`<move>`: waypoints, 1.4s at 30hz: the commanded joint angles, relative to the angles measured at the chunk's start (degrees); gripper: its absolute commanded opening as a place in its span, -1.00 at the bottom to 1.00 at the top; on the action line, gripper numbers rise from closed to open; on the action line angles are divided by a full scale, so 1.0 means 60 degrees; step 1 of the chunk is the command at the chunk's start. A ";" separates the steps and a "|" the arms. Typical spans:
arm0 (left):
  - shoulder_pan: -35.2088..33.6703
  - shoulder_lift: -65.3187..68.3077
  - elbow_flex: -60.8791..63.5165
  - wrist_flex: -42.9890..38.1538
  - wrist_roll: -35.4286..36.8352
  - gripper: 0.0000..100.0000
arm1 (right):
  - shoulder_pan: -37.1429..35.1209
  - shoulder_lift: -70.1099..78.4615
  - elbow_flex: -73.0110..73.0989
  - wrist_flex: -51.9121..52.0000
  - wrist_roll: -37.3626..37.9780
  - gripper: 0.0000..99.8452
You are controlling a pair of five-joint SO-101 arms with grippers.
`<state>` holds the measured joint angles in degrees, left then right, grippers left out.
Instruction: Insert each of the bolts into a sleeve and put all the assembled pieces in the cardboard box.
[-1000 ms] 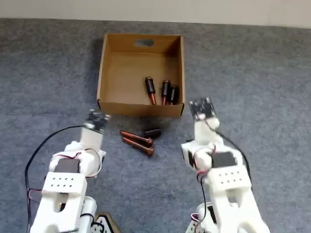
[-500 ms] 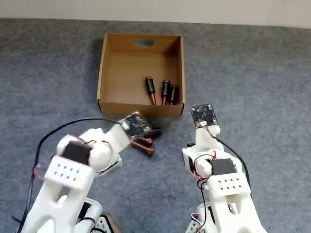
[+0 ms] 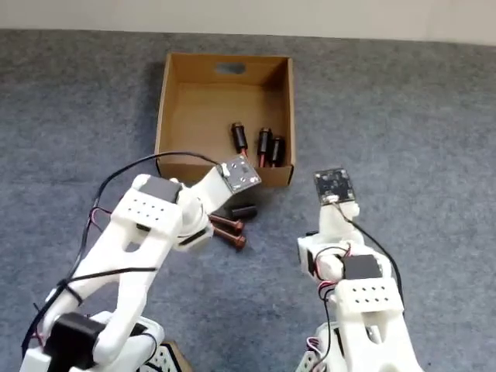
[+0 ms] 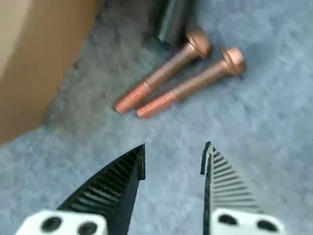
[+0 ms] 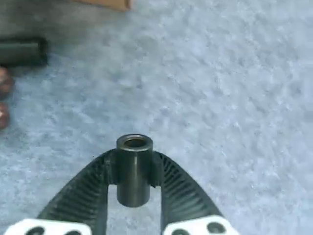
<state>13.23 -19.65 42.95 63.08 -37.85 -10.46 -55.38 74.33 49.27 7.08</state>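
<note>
Two copper bolts (image 3: 229, 229) lie side by side on the grey carpet just in front of the cardboard box (image 3: 164, 116). A loose black sleeve (image 3: 243, 211) rests beside their heads. My left gripper (image 4: 174, 147) hangs open over the carpet, a short way from the threaded ends of the bolts (image 4: 182, 78), with nothing between its fingers. My right gripper (image 5: 133, 159) is shut on another black sleeve (image 5: 134, 146), held upright with its bore showing. The right arm (image 3: 335, 187) stands right of the bolts. Three assembled pieces (image 3: 262, 144) lie inside the box.
The box's front wall (image 3: 186, 172) stands close behind the left arm's wrist (image 3: 239, 175). A black cable (image 3: 139, 164) loops over the left arm. Open carpet (image 3: 418, 139) spreads to the right of the box and the right arm.
The left arm has swung from the left side of the bolts to a place over them, near the box front. The right arm has shifted slightly right, still holding its sleeve.
</note>
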 commanded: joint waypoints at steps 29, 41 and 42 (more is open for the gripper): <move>0.1560 0.3026 -0.0227 -0.2168 -0.0322 -0.96 | 0.0623 -0.0212 -0.0154 0.0212 -0.0059 -0.99; -0.0388 0.0476 0.0139 0.0498 -0.0337 -0.99 | 0.0623 -0.0212 -0.0154 0.0212 -0.0044 -0.99; -0.0520 0.0139 0.0374 0.0601 -0.0337 -0.99 | 0.0623 -0.0212 -0.0154 0.0212 -0.0044 -0.99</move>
<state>12.62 -11.82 43.38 63.08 -39.43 -7.38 -55.38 74.33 50.33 7.08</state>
